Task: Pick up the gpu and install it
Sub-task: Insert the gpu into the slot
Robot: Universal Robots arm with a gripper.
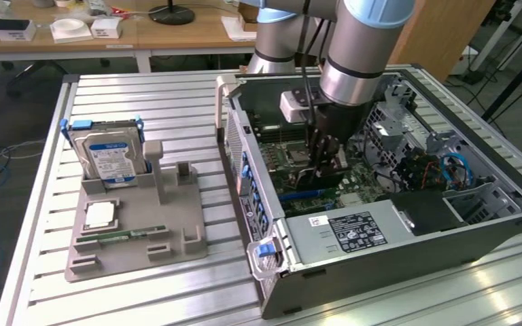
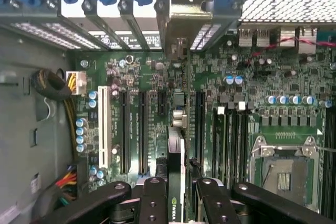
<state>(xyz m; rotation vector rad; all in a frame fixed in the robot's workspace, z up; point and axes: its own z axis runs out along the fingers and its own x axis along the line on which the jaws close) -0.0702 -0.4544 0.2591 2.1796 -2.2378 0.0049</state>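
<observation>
The gripper (image 2: 178, 199) is down inside the open computer case (image 1: 478, 234), its jaws partly closed on the gpu (image 2: 176, 171), which it holds edge-on with a finger (image 2: 153, 203) pressed to each face. The card hangs straight beneath the tool, just over the motherboard (image 2: 262, 85) and running along the row of long black expansion slots (image 2: 140, 129). Whether its lower edge has entered a slot cannot be told. The pick-up looks done and the work appears to be at the installing step. As I judge it, seating calls for the card edge to line up exactly with one slot, the end bracket to meet the rear opening, and then a straight push downward. The card's edge carries a green-and-white NVIDIA mark beside the fingers. Close to the gripper in the exterior view, the power supply (image 1: 352, 234) bears a black-and-white label too small to read. Well apart from it, outside the case, a hard drive (image 1: 109, 159) stands with a blue-white label, also unreadable.
</observation>
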